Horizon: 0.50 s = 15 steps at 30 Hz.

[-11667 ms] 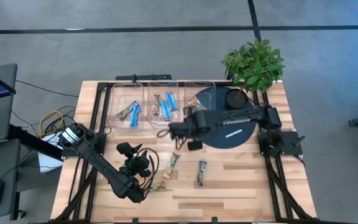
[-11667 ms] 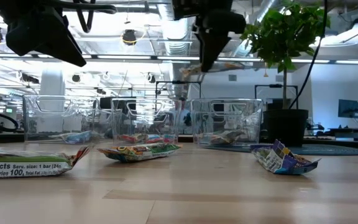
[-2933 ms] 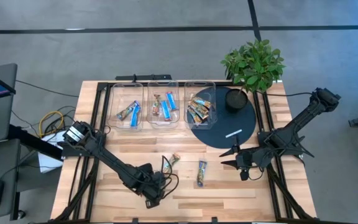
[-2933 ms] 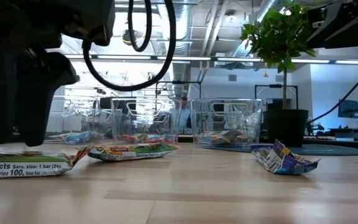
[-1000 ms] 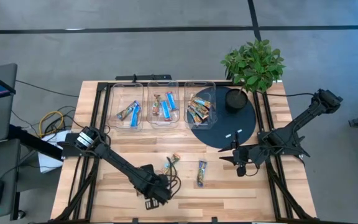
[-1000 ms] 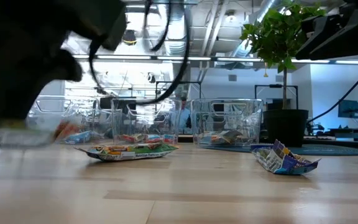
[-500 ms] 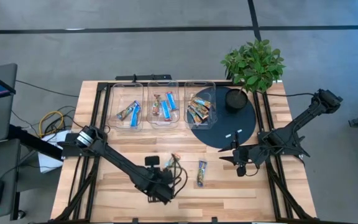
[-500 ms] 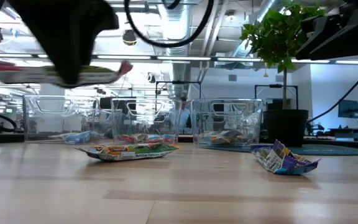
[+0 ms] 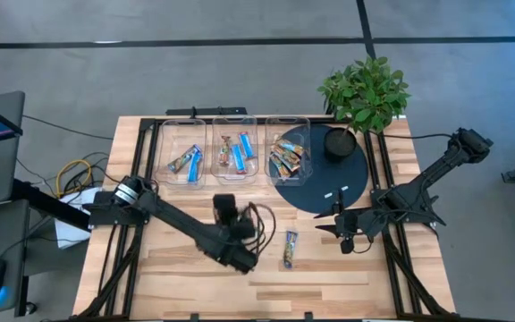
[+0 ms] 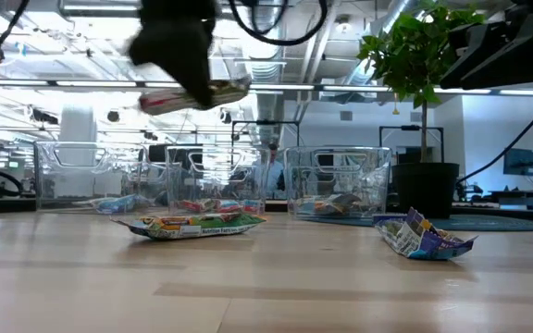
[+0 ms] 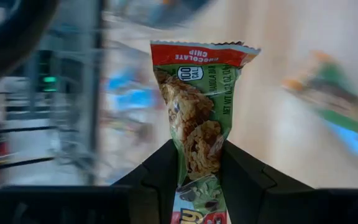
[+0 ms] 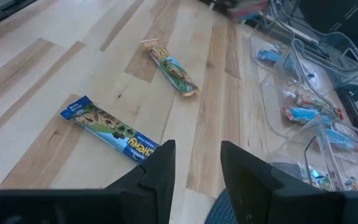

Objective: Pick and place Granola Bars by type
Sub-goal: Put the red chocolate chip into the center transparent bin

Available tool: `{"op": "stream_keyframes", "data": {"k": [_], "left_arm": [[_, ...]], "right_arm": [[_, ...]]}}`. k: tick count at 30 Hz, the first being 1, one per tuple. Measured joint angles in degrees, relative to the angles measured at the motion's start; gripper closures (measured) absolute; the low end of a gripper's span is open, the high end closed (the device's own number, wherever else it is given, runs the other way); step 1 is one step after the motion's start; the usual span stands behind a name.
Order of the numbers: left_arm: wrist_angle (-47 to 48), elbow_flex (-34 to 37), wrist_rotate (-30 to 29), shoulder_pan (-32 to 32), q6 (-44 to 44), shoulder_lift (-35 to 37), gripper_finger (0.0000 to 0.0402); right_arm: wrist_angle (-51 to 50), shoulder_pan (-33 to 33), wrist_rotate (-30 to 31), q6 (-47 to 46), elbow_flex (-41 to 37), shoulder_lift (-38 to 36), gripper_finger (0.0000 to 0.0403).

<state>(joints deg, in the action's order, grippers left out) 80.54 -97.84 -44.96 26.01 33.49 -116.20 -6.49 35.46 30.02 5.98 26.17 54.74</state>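
— Progress first: how much have we sorted?

— Most of it. We count three clear bins [image 9: 235,150] at the far side of the bench [image 9: 329,268], each with bars already in: a blue one or two in the left bin [image 9: 185,161], a few mixed blue and reddish in the middle [image 9: 232,154], and a pile of orange-and-blue ones in the right bin [image 9: 285,157].

— And what is left?

— We have one bar in hand. Our left gripper [image 11: 199,163] is clamped on a green-and-red bar [image 11: 202,106], holding it by its lower end, up in the air over the middle of the bench, short of the bins. In the low view it hangs above bin height [image 10: 192,95].

— Loose ones?

— Two, as we judge it. A blue bar [image 12: 112,134] lies flat on the bench near our right gripper [image 12: 197,163], and a green one [image 12: 173,68] lies a little beyond it, under the left arm from above.

— The right gripper?

— Waiting raised by the dark round mat [image 9: 329,188], fingers slightly apart, holding nothing.

— So three placements remain?

— By our reckoning, yes: the carried bar, then those two.
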Motion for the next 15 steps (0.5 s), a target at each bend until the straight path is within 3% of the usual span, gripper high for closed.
{"op": "stream_keyframes", "data": {"k": [6, 15], "left_arm": [[1.4, 0.0, -8.1, -6.1, -0.2, 0.0, 0.0303], [1.8, 0.0, -9.6, -20.5, -0.8, 0.0, 0.0303]], "right_arm": [[0.0, 0.0, 0.0, 0.0, 0.0, 0.0, 0.0282], [-0.6, 0.0, 0.0, 0.0, 0.0, 0.0, 0.0282]]}}
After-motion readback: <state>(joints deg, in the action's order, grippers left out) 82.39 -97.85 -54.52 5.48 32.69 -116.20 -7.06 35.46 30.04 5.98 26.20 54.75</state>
